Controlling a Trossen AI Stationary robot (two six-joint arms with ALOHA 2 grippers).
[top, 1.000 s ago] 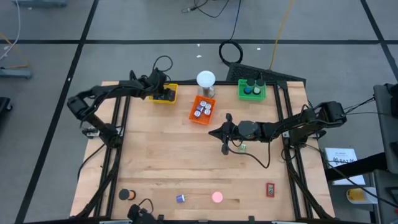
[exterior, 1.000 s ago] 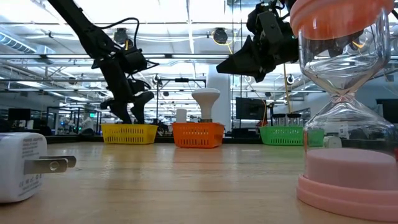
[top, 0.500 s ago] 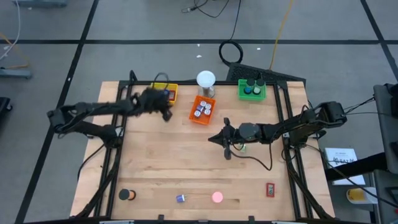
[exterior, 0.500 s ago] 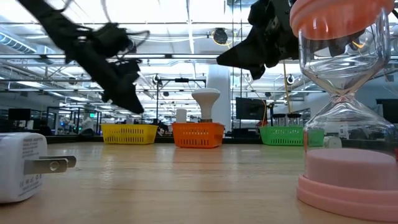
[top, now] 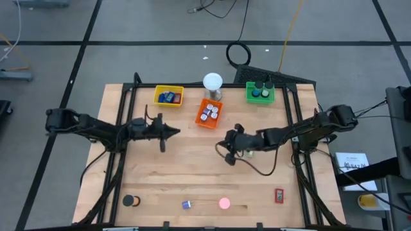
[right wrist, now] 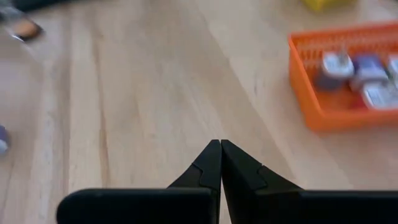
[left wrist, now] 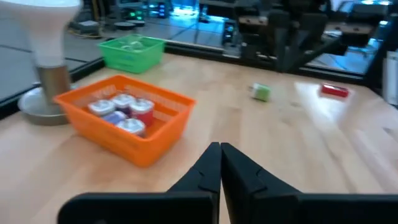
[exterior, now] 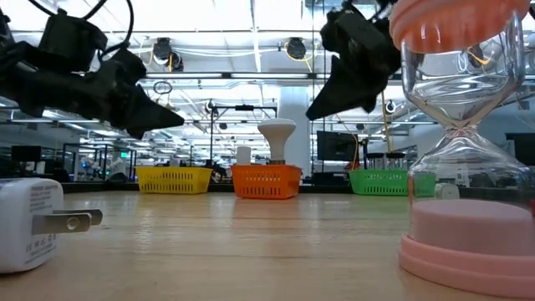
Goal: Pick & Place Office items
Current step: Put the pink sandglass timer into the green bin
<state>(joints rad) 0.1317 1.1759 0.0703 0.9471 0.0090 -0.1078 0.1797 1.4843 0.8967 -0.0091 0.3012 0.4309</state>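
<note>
4 loose pieces lay along the near edge of the table (top: 154, 167), well apart from one another: a black roll (top: 130, 201), a small blue piece (top: 186, 205), a pink hourglass (top: 224, 203) and a red block (top: 279, 194). They sat far from the trays, so I judged them not yet sorted. From table height the hourglass and a white plug adapter (exterior: 33, 221) filled the foreground.

At mid-table both arms hovered clear of the wood. The left gripper (top: 172, 133) pointed toward the middle, its fingers (left wrist: 208, 169) pressed flat together with nothing between them. The right gripper (top: 228, 154) had its fingers (right wrist: 210, 167) likewise clamped on nothing. Neither carried a piece, which suggested each was between a drop and the next pick. A small green piece (top: 250, 151) lay on the wood just beside the right arm.

At the far edge stood 3 trays: the yellow tray (top: 168, 97) with blue and red pieces, the orange tray (top: 209, 114) with several round pieces, and the green tray (top: 259, 94) with 2 dark round things. Like seemed grouped with like, so I read the trays as sorting bins. A white globe lamp (top: 212, 83) stood behind the orange tray.
</note>
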